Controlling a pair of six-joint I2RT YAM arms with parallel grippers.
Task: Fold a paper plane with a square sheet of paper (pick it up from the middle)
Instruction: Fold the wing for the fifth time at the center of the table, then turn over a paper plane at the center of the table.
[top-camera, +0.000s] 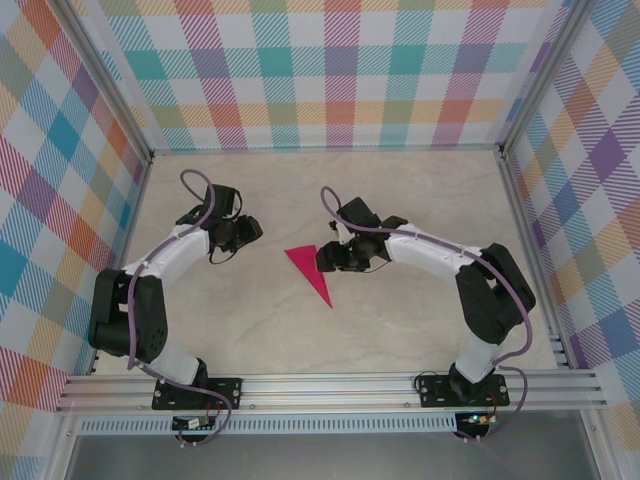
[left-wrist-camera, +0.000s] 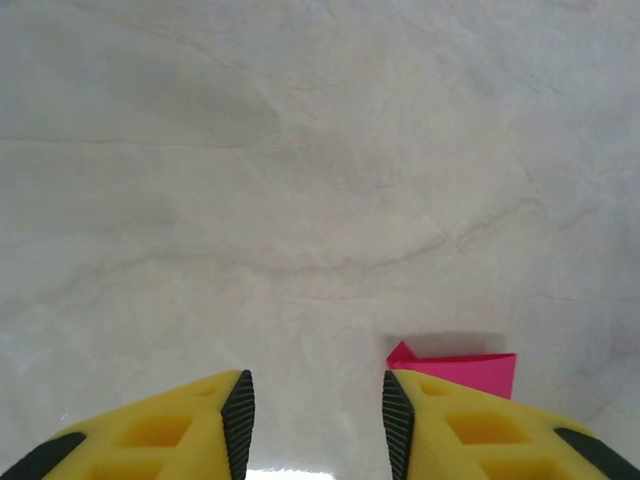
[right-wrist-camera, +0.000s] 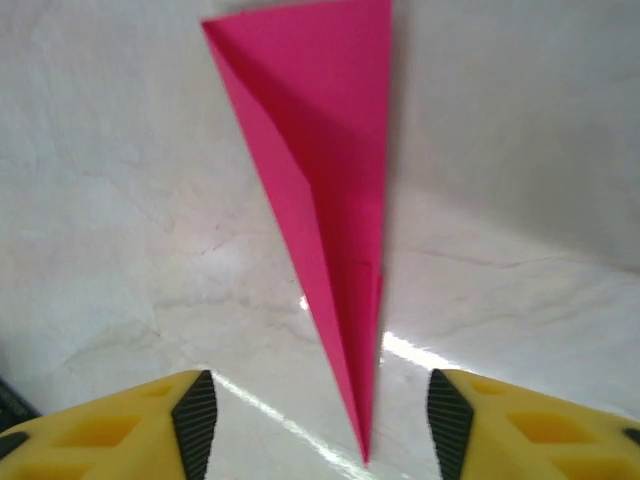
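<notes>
One paper plane (right-wrist-camera: 330, 180) on table (top-camera: 420, 200), tip between parted right fingers (right-wrist-camera: 195, 420)

top external: high above and behind the arm bases (top-camera: 197, 385), looking down on the whole table (top-camera: 250, 330).
left wrist: low, close to the table, angled down at it.
right wrist: close, angled down.
shared: the paper plane (top-camera: 308, 265) (left-wrist-camera: 470, 371) (right-wrist-camera: 330, 180), in all three views.

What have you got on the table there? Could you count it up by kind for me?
Pink paper plane: 1
Robot grippers, both open: 2 (left gripper, right gripper)
Total: 3
</notes>
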